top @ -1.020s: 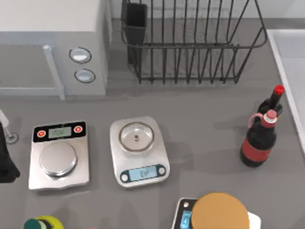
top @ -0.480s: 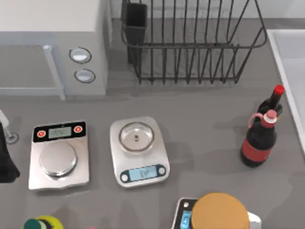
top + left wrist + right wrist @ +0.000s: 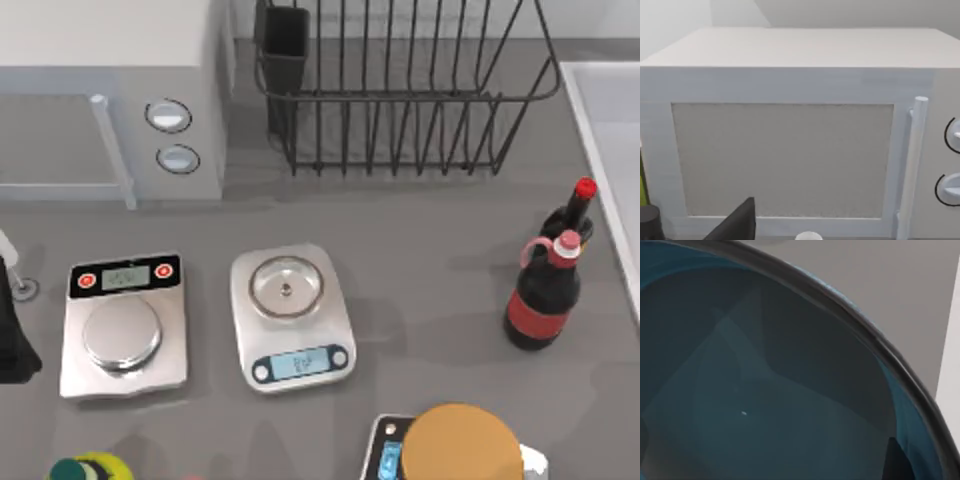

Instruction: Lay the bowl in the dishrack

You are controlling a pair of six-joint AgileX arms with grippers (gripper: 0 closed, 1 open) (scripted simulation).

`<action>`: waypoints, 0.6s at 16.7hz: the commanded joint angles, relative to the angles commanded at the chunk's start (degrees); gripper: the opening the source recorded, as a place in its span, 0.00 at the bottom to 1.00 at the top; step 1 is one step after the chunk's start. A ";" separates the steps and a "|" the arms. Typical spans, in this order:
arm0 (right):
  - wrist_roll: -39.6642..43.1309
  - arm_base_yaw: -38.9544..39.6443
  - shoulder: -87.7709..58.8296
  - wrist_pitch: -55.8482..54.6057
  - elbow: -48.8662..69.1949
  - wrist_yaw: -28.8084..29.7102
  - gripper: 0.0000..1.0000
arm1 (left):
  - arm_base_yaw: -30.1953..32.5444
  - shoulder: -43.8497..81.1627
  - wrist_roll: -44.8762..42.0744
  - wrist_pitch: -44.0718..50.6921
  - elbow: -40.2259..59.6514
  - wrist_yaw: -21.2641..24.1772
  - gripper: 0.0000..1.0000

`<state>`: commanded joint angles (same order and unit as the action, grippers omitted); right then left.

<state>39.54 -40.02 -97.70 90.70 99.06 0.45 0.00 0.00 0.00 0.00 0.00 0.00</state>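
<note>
Left arm (image 3: 15, 340) sat parked at 9 o'clock, claw state unreadable. Dishrack (image 3: 400, 95) at 12 held nothing. Bowl (image 3: 765, 400) loomed close under right wrist camera; grip can't be told. Placement not done.

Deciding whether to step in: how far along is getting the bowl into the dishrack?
Done: nothing yet; the dishrack holds no bowl. In hand: the right wrist view looks at close range into the teal bowl, so that arm is at it; a grip cannot be confirmed. The left arm sits parked at the table's left edge. Left: carry the bowl to the rack and lay it in.
</note>
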 joint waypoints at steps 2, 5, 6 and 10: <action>-1.97 3.00 0.48 -2.88 0.00 2.16 0.00 | 0.00 0.00 0.00 0.00 0.00 0.00 1.00; -7.03 12.08 1.55 -10.52 -0.53 7.89 0.00 | 0.00 0.00 0.00 0.00 0.00 0.00 1.00; -9.09 16.28 1.91 -13.78 -0.91 10.29 0.00 | 0.00 0.00 0.00 0.00 0.00 0.00 1.00; -18.34 36.91 3.36 -29.70 -3.56 21.38 0.00 | 0.00 0.00 0.00 0.00 0.00 0.00 1.00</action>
<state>21.20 -3.11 -94.34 61.00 95.50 21.84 0.00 0.00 0.00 0.00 0.00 0.00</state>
